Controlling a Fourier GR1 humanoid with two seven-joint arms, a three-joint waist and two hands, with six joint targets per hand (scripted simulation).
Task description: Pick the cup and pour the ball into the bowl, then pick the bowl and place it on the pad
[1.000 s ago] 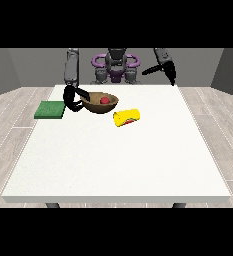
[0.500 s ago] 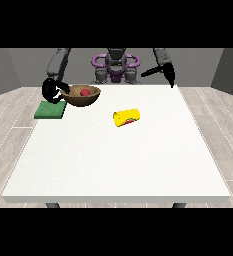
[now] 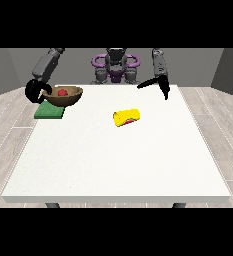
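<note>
The near half of the white worktop (image 3: pixel 118 165) carries nothing that is acted upon. Toward the middle, slightly to the far side, the yellow cup (image 3: pixel 127 117) is laid on its side, with its open end turned toward the near left and a red patch visible on its outer side. It is touched by neither hand.

Near the far left corner, the green pad (image 3: pixel 49 112) is laid flat on the worktop, along the left edge. The brown bowl (image 3: pixel 63 96) is seen above the far part of the pad, with its rim tilted slightly; whether it rests on the pad or is held just clear of it cannot be told. The red ball (image 3: pixel 62 92) is contained in the bowl.

The bowl's left rim is grasped by the hand at the view's left (image 3: pixel 35 92), whose fingers are curled around it.

Beyond the far right part of the worktop, the hand at the view's right (image 3: pixel 161 84) is held in the air, released, with fingers extended and nothing in it.
</note>
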